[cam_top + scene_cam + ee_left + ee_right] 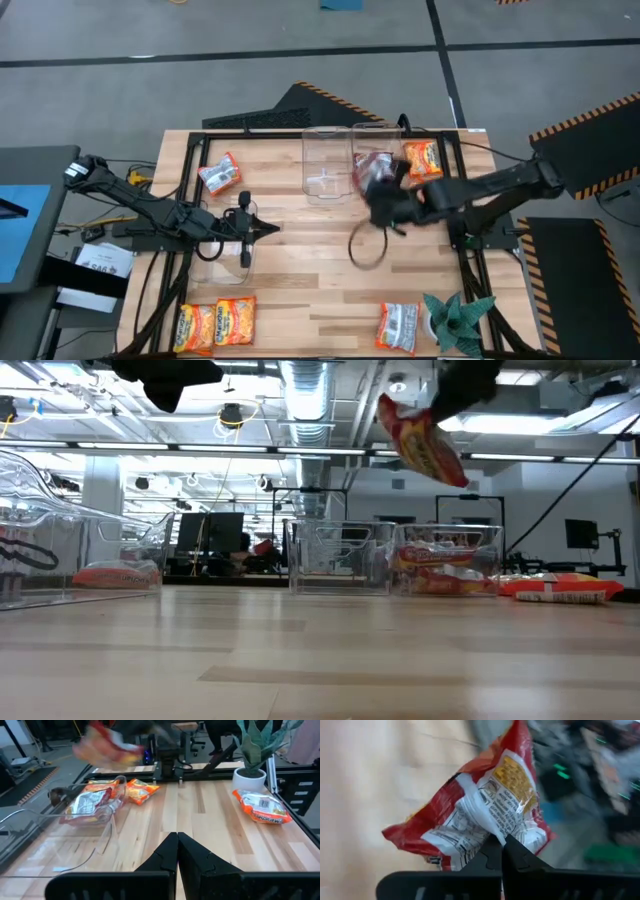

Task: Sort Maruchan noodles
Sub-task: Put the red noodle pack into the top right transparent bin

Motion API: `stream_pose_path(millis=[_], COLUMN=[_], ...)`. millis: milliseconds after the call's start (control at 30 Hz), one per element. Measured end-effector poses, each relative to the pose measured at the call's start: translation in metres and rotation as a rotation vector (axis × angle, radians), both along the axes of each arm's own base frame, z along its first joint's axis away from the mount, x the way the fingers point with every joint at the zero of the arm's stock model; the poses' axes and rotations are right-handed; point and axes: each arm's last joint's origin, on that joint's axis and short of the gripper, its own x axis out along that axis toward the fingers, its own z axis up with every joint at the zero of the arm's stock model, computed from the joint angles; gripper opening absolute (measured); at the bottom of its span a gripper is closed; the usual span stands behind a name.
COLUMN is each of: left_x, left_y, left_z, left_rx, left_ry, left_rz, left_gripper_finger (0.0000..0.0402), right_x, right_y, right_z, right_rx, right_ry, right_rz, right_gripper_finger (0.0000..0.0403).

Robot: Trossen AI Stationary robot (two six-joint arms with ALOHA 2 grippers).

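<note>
My right gripper [502,851] is shut on a red-and-white noodle packet [485,815], which it carries high above the table [420,445] beside the right clear bin [383,160]. That bin holds at least one packet [90,802]. The left clear bin [328,165] beside it has no packet in it. An orange packet [424,160] lies flat just right of the bins. More packets lie flat at the far left [220,177], near left [215,322] and near right [398,325]. My left gripper [268,229] is shut and waits left of centre, touching nothing. My right gripper pinches the packet between its two fingers at one edge [496,836], about midway along that edge. The fingers come from the table's right. The packet is lifted clear of the table and hangs tilted below the gripper [425,450].
A third clear bin [225,258] sits just under and near my left arm. A teal spiky plant in a white pot [455,315] stands at the near right corner. A dark cable loop [365,245] hangs below my right arm. Bare wood lies in the table's middle [310,270].
</note>
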Motion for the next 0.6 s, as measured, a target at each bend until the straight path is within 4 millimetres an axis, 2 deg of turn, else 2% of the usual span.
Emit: stream_pose_path(millis=[200,367,500,600], left_x=[0.000,0.000,0.000,0.000], left_y=[0.000,0.000,0.000,0.000], left_z=[0.000,0.000,0.000,0.000], left_rx=[0.002,0.007,0.022,0.023], left_ry=[0.000,0.001,0.004,0.006], left_rz=[0.000,0.000,0.001,0.002], left_gripper_finger=[0.0000,0.0000,0.0000,0.0000], right_x=[-0.003,0.003,0.012,0.022], right_y=[-0.069,-0.120,-0.149,-0.162], right_z=[0.002,-0.012,-0.025,-0.038], right_rx=[-0.039,-0.024,0.032,0.055], right_ry=[0.028,0.082,0.098,0.118], right_rz=[-0.250,-0.373,-0.370,-0.349], right_gripper_finger=[0.0006,0.0006,0.0006,0.0006])
